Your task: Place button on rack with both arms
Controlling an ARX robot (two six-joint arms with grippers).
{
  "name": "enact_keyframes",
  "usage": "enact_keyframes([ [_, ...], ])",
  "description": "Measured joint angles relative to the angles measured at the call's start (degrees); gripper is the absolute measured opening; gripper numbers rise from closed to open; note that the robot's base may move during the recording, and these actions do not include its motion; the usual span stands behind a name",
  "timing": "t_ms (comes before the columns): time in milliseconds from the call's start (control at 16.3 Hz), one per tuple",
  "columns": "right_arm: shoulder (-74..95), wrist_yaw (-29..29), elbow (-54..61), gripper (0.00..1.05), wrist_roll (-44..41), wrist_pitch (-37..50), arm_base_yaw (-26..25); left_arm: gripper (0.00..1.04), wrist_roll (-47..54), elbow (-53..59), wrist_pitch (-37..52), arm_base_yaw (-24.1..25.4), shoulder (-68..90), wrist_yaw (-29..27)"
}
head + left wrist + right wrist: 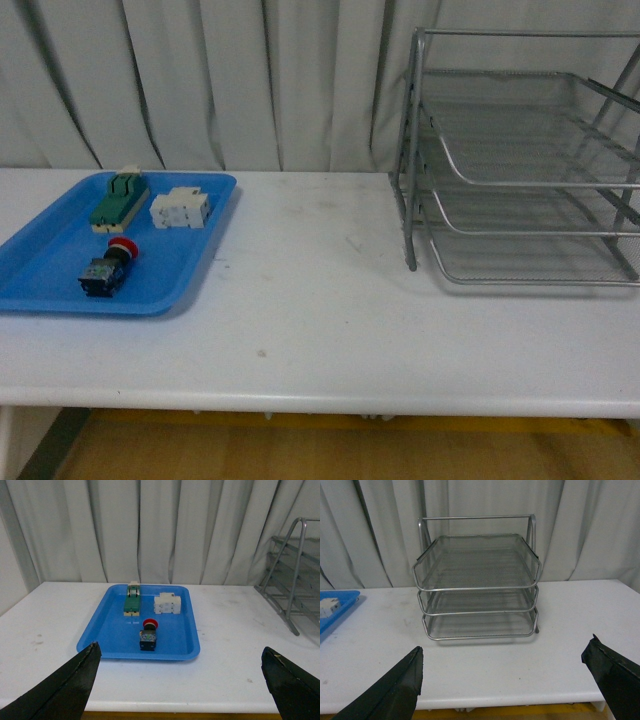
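Button (108, 268) in tray (40, 285), rack (520, 160) apart; only wrist views show left fingers (65, 692), right fingers (392, 692) spread.

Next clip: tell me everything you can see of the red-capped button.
The button is a small push-button switch: round red mushroom cap, black neck, blocky dark blue-green body, plastic by the look. It lies on its side in the blue tray, cap pointing away from the robot. It touches only the tray floor; the green-and-cream switch block and white terminal block sit apart behind it.
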State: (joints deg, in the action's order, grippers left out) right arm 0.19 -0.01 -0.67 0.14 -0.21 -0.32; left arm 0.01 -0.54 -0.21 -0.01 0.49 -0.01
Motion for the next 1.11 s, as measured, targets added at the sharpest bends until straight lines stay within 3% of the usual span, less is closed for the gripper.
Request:
enact_keyframes([
  [615, 0.00, 0.00, 0.00, 0.98, 0.00, 0.00, 0.00, 0.98, 0.00, 0.00, 0.00, 0.00, 0.00, 0.02],
  [676, 0.46, -1.05, -0.37, 0.98, 1.11, -2.03, -0.24, 0.98, 0.00, 0.00, 0.00, 0.00, 0.00, 0.00],
  [738, 5.16, -6.78, -3.28, 0.98, 6.40, -9.42, -1.60, 0.98, 0.00, 0.00, -0.02, 0.00, 0.00, -0.02],
  [861, 18.73, -14.64, -4.33, 0.98, 22.27, -3.10, -3.34, 0.98, 0.00, 0.00, 0.00, 0.00, 0.00, 0.00],
  [984, 30.69, -15.28, -3.19, 0.98, 37.92, 12.15, -3.39, 0.98, 0.00, 0.00, 0.00, 0.00, 0.00, 0.00],
  [1107, 49.79, -13.75, -3.37, 0.98, 49.27, 33.68, -2.25, 0.98, 0.02, 0.00, 0.00, 0.00, 0.00, 0.02],
])
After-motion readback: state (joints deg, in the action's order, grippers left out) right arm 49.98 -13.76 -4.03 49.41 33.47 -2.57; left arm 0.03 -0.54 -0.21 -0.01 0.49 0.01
